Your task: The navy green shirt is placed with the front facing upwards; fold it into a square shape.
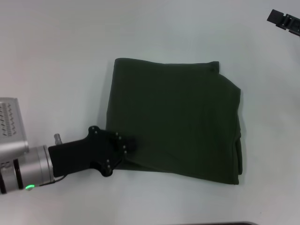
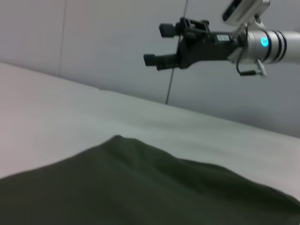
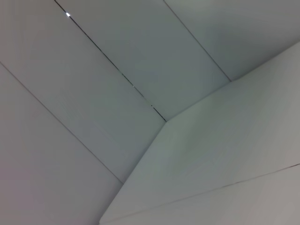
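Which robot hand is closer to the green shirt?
The left. The left gripper is at the near-left corner of the folded shirt, touching its edge. The right gripper is lifted away, off past the shirt's far right corner.

- Your left gripper (image 1: 129, 144) sits low at the near left, arm reaching in level.
- Your right gripper (image 2: 154, 44) hangs raised, far right, fingers apart.
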